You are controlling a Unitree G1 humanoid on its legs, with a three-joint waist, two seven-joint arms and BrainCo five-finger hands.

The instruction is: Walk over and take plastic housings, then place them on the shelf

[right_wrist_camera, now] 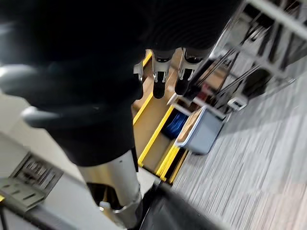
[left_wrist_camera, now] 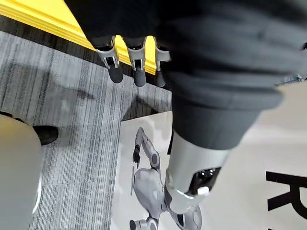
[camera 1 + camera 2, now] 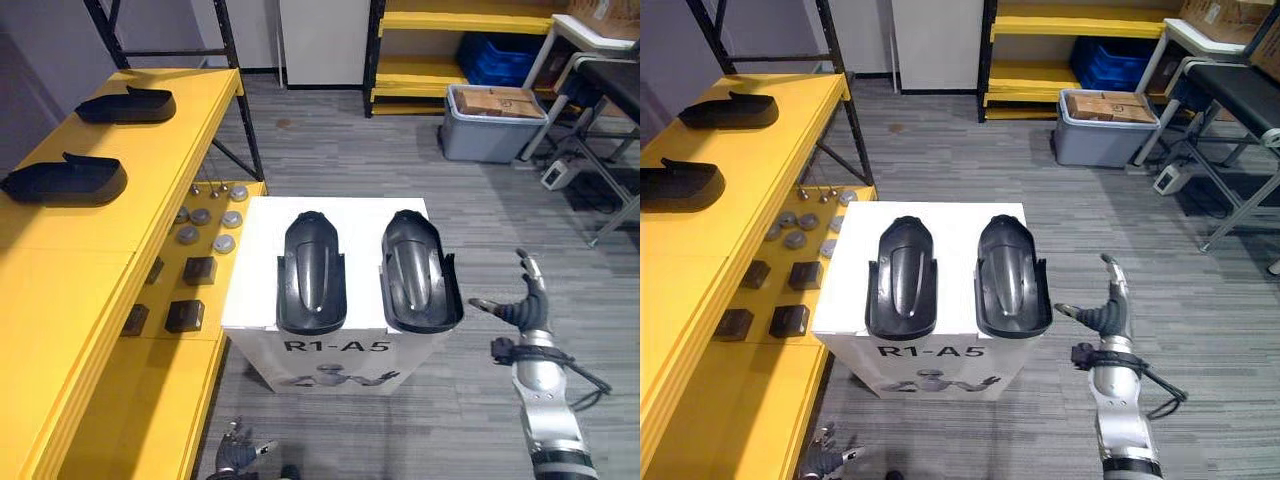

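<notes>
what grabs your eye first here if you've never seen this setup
A left housing and a right housing, both black plastic, lie side by side on a white box in the middle. At left runs a bright yellow shelf with two more housings on top. The right hand hangs open just right of the box; the left hand shows low by its front.

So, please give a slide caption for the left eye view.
Two black plastic housings lie on a white box; the open right hand hovers beside it.
</notes>
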